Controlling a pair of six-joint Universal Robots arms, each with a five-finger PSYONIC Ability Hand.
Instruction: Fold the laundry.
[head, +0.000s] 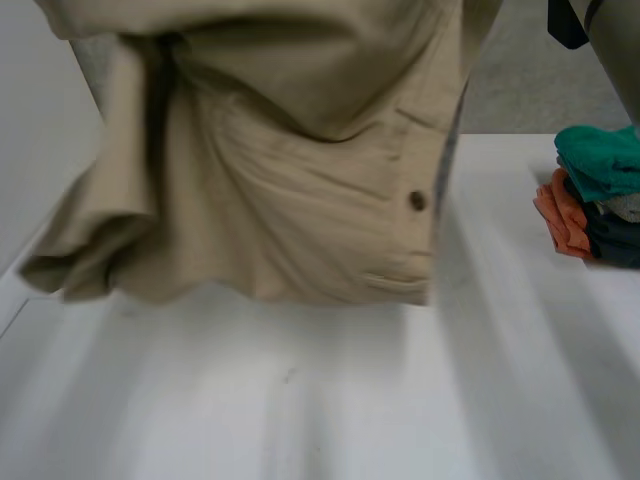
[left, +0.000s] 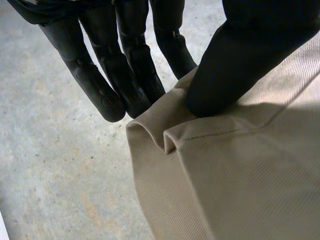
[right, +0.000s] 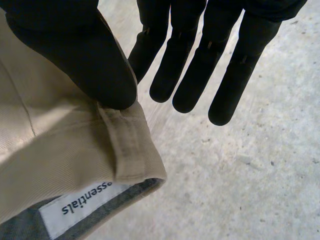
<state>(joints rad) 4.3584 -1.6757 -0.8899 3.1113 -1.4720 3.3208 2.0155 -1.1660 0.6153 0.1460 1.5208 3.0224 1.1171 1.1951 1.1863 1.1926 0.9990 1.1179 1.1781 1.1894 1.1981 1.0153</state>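
Note:
A beige garment (head: 300, 200) with a buttoned pocket hangs in the air above the white table (head: 300, 400), its lower edge just over the tabletop. In the left wrist view my left hand (left: 125, 75) pinches a seamed edge of the beige cloth (left: 240, 190) between its thumb (left: 240, 65) and straight fingers. In the right wrist view my right hand (right: 75, 55) presses its thumb on the waistband (right: 125, 150), beside a belt loop, with the fingers (right: 200, 65) straight behind it. A white label (right: 85, 202) sits inside the waistband.
A stack of folded clothes (head: 595, 200), teal on top with orange, grey and dark pieces below, stands at the table's right edge. Grey speckled concrete (left: 60, 170) lies beyond both hands.

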